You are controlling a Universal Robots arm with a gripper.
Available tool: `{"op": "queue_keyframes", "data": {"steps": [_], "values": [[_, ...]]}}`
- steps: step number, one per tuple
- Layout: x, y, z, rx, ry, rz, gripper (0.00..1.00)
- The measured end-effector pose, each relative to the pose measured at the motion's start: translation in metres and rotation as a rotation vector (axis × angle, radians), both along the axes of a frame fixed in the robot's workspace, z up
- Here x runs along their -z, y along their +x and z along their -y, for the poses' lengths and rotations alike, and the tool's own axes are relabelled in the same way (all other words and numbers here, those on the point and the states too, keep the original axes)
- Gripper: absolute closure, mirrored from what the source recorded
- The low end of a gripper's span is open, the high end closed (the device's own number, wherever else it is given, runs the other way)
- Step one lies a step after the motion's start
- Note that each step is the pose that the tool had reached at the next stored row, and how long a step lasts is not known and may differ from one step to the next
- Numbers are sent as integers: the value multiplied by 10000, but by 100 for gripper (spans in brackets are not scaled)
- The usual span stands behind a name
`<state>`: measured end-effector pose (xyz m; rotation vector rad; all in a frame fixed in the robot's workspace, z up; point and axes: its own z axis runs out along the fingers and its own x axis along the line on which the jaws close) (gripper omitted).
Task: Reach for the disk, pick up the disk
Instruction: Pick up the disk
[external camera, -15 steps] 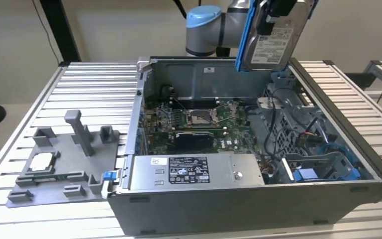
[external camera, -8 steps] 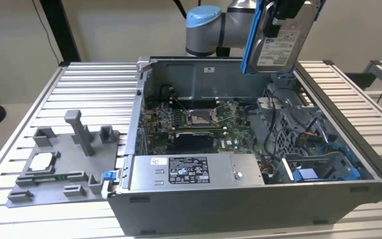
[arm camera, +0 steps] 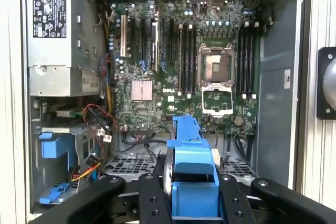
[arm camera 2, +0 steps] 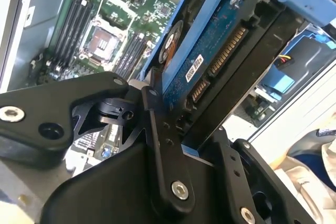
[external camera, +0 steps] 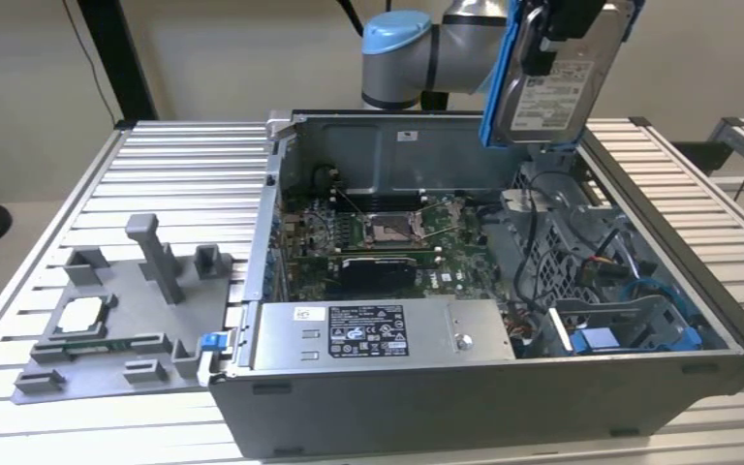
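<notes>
The disk [external camera: 556, 82], a silver-grey drive with a white label and a blue bracket along its edges, hangs upright in the air above the back right corner of the open computer case. My gripper [external camera: 556, 34] is shut on its upper end. In the second wrist view the black fingers [arm camera 2: 160, 145] clamp both sides of the disk [arm camera 2: 210, 51], whose blue circuit board and connector show. In the first wrist view the blue bracket of the disk [arm camera: 191, 166] sits between the two fingers [arm camera: 155, 198], over the motherboard far below.
The open computer case [external camera: 682, 368] lies on a slatted metal table [external camera: 178, 165]. Inside it are the motherboard [external camera: 386, 232], a silver power supply box [external camera: 372, 334] and a blue bracket [external camera: 618, 337] among cables. A grey plastic fixture [external camera: 113, 310] stands at the exterior view's left.
</notes>
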<state>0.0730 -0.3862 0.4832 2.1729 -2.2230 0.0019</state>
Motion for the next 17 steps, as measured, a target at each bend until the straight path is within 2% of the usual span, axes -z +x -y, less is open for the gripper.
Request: {"op": "queue_keyframes", "data": {"steps": [10,17], "values": [[2,43,1,137,1,0,100],[2,180,4,138,0,0,100]]}}
